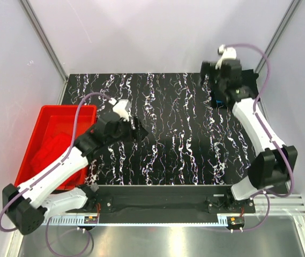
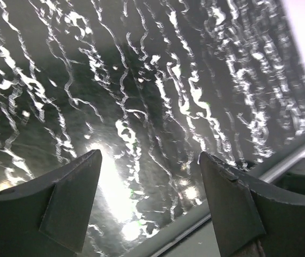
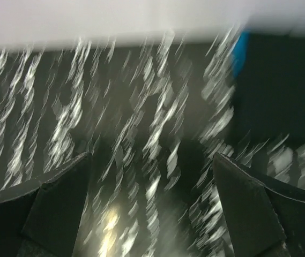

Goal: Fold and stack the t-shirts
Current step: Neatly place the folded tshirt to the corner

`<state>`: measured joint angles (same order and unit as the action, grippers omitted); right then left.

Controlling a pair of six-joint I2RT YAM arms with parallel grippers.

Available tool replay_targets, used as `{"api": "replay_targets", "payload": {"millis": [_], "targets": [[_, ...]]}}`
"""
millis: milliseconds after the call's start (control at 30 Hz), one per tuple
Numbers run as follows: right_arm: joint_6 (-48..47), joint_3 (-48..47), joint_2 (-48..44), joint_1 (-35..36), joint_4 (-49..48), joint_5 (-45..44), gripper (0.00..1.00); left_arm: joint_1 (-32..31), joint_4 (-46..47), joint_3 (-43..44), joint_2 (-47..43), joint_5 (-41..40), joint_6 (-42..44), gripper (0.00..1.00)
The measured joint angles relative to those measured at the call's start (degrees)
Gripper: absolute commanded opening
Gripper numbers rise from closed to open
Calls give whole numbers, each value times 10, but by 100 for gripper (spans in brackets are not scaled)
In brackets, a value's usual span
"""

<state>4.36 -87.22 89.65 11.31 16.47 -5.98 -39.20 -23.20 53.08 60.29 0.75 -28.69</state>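
A red t-shirt [image 1: 50, 152] lies crumpled inside the red plastic tub [image 1: 66, 108] at the left. At the far right corner a dark pile looks like the black t-shirt [image 1: 247, 84], with a sliver of the bright blue t-shirt [image 1: 216, 100] at its near edge. In the right wrist view the blue edge [image 3: 239, 51] and the black cloth [image 3: 283, 91] show at the upper right. My right gripper [image 1: 208, 72] is open and empty, just left of that pile; the view [image 3: 152, 176] is blurred. My left gripper [image 1: 137, 130] is open and empty over the bare marbled table [image 2: 147, 176].
The black marbled table [image 1: 173, 134] is walled in white at the back and on both sides. The red tub stands on the table's left end. The table's front rail [image 2: 216, 203] shows under my left gripper.
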Motion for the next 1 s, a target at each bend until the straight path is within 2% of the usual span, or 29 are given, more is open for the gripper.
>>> {"api": "replay_targets", "payload": {"millis": [133, 200, 333, 533, 600, 700, 800, 867, 1000], "targets": [[118, 208, -69, 36, -64, 65, 100, 2, 66, -101, -72, 14, -48, 83], [177, 320, -104, 70, -118, 93, 100, 2, 108, -150, -99, 18, -68, 87], [285, 549, -229, 121, -269, 132, 100, 2, 192, -244, -167, 18, -101, 89], [412, 742, -424, 121, -400, 126, 100, 2, 289, -361, -310, 12, -124, 91], [451, 784, -500, 121, -387, 115, 100, 2, 309, -394, -365, 8, -137, 91], [501, 815, -647, 120, -295, 85, 100, 2, 338, -445, -449, 1, -165, 92], [548, 831, -836, 121, -170, 53, 100, 2, 349, -492, -519, -2, -197, 93], [572, 819, -847, 121, -132, 37, 100, 2, 347, -506, -560, -2, -217, 93], [594, 819, -753, 120, -102, 40, 100, 3, 363, -507, -600, -3, -252, 93]]}}
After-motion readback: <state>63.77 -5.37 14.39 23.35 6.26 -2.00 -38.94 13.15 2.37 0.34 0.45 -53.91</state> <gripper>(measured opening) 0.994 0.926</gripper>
